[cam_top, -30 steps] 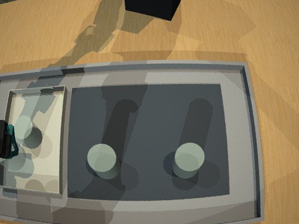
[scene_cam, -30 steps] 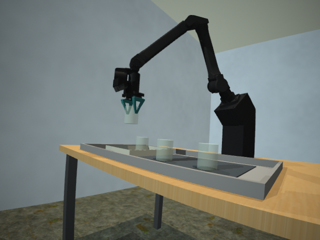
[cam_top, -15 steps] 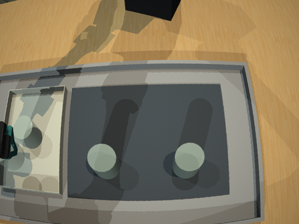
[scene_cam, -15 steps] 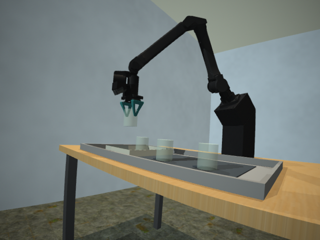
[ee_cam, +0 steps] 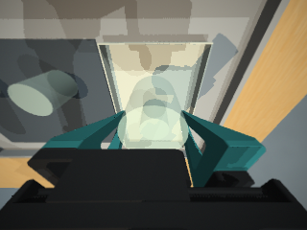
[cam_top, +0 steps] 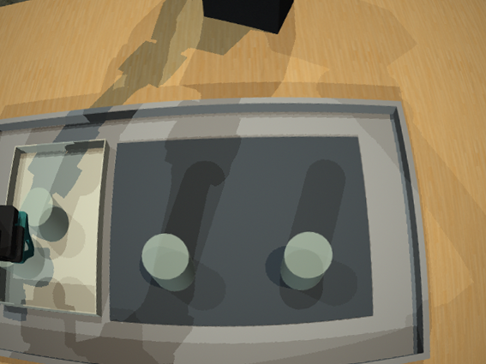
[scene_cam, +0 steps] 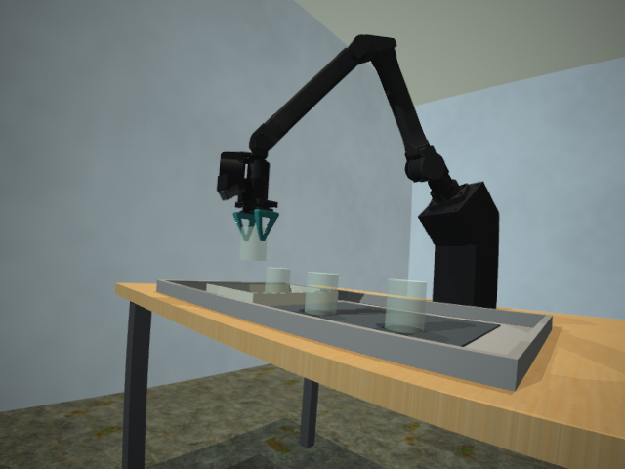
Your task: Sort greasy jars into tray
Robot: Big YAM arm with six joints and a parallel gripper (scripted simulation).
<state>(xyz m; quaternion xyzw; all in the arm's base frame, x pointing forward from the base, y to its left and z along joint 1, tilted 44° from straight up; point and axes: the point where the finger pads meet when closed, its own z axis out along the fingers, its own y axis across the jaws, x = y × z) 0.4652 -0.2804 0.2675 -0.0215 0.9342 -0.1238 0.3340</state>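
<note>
My gripper (scene_cam: 254, 238) (ee_cam: 153, 114) is shut on a pale, see-through jar (scene_cam: 252, 250) (ee_cam: 153, 131), held upright high above the cream tray (cam_top: 101, 238) (scene_cam: 229, 294) (ee_cam: 108, 77), clear of its rim. Another jar (cam_top: 39, 206) (scene_cam: 277, 278) stands upright inside the tray. Two jars stand upright on the dark mat (cam_top: 244, 197) (scene_cam: 454, 333) (ee_cam: 29, 53): one jar (cam_top: 166, 255) (scene_cam: 321, 292) (ee_cam: 30, 100) nearer the tray, the other jar (cam_top: 308, 254) (scene_cam: 405, 305) farther away. In the top view the arm hides most of the held jar. Grease cannot be seen.
The steel table top (cam_top: 389, 228) carries the tray and mat side by side. A raised grey rim (cam_top: 414, 226) (scene_cam: 353, 333) surrounds it. The wooden table (cam_top: 456, 177) extends outside this rim. The arm's black base (cam_top: 248, 2) (scene_cam: 462, 262) stands beyond the long side.
</note>
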